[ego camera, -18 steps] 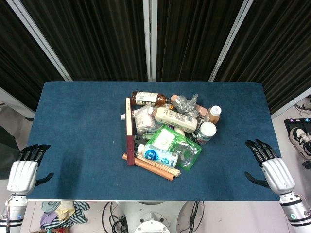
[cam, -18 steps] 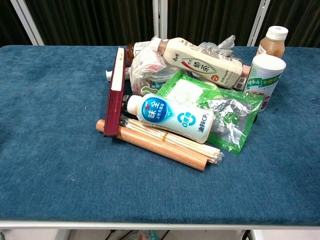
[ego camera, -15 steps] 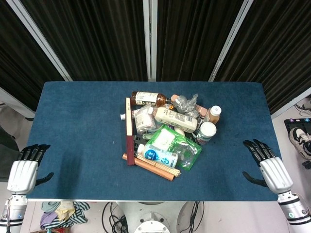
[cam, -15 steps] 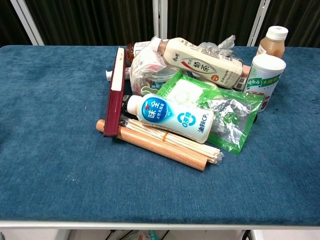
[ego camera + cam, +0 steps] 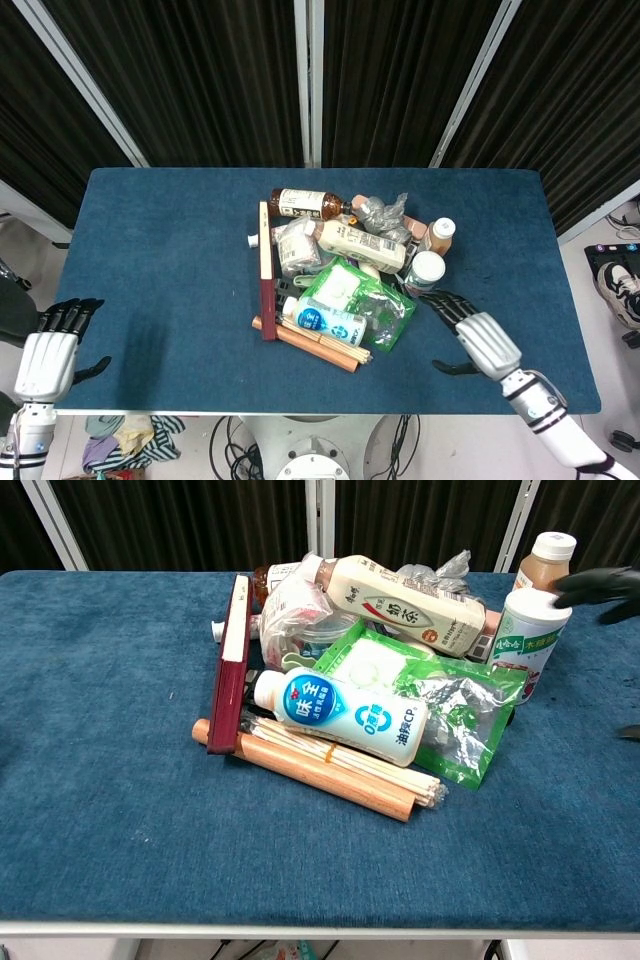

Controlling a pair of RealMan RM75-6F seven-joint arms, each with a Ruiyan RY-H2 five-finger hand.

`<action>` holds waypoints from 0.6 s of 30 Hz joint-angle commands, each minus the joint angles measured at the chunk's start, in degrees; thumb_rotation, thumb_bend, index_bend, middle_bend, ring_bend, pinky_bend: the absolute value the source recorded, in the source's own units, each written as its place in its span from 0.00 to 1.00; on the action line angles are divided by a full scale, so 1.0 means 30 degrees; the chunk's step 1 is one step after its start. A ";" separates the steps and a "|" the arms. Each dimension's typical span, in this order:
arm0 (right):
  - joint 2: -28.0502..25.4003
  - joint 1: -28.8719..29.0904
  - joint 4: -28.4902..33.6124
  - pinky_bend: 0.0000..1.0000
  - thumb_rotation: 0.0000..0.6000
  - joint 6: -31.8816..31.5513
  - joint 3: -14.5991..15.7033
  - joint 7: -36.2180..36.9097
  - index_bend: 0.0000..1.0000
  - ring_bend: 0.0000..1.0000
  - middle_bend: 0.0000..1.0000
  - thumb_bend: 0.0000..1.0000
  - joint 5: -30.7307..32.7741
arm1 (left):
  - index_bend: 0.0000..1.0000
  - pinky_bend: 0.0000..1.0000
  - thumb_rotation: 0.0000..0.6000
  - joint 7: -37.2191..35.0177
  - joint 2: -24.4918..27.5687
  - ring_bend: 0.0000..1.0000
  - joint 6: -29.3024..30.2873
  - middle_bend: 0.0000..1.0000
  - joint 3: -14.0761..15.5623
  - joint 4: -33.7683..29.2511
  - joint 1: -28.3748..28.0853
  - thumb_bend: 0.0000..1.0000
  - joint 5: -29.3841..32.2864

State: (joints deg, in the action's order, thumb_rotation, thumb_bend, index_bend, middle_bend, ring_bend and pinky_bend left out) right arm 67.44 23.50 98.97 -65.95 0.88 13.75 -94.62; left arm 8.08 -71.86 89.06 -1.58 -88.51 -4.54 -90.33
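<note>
Over blue table cloth (image 5: 160, 260), the right hand (image 5: 478, 338) hovers empty, fingers spread, fingertips beside the white cup (image 5: 426, 270), green pouch (image 5: 372, 305) just beyond.

your head view looks steeply down from above at the whole blue table (image 5: 160, 250), curtains behind. your chest view sits low and close at the near edge, facing forward. both share the central pile around the white bottle (image 5: 326, 322) (image 5: 340, 715).

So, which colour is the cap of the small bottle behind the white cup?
White. The cap sits on a tan bottle; the chest view shows it best.
</note>
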 commanded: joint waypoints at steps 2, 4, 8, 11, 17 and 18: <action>0.3867 0.2912 -0.0265 0.13 1.00 0.3852 -0.2366 -0.1862 0.00 0.00 0.05 0.09 0.3996 | 0.17 0.19 1.00 -0.0325 -0.0076 0.16 0.0216 0.20 0.0095 0.0305 0.0128 0.09 -0.0127; 0.5254 0.3503 -0.1074 0.13 1.00 0.4471 -0.2890 -0.2676 0.00 0.00 0.05 0.09 0.5197 | 0.17 0.19 1.00 -0.0516 -0.0086 0.16 0.0294 0.20 0.0134 0.0483 0.0213 0.09 -0.0103; 0.7764 0.4740 -0.2775 0.13 1.00 0.5748 -0.3562 -0.3593 0.00 0.00 0.04 0.09 0.6952 | 0.17 0.19 1.00 -0.1064 -0.0112 0.16 0.0496 0.20 0.0157 0.0928 0.0438 0.09 0.0063; 0.8654 0.5186 -0.3384 0.13 1.00 0.6076 -0.3719 -0.3760 0.00 0.00 0.04 0.09 0.7350 | 0.17 0.19 1.00 -0.1388 -0.0138 0.16 0.0607 0.20 0.0196 0.1227 0.0604 0.09 0.0182; 1.0263 0.5586 -0.4911 0.21 1.00 0.5595 -0.3851 -0.4056 0.00 0.01 0.10 0.14 0.7367 | 0.17 0.19 1.00 -0.1927 -0.0280 0.16 0.0715 0.20 0.0171 0.1691 0.0752 0.09 0.0307; 1.0620 0.5574 -0.5313 0.26 1.00 0.5238 -0.3819 -0.4116 0.03 0.04 0.13 0.18 0.7138 | 0.17 0.19 1.00 -0.1977 -0.0318 0.16 0.0737 0.20 0.0188 0.1748 0.0763 0.09 0.0264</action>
State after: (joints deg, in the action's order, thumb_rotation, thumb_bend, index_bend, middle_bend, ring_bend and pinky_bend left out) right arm 97.89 39.98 84.52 -48.97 -10.48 1.91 -72.46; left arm 2.21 -72.75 91.22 -1.03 -83.33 -2.28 -89.48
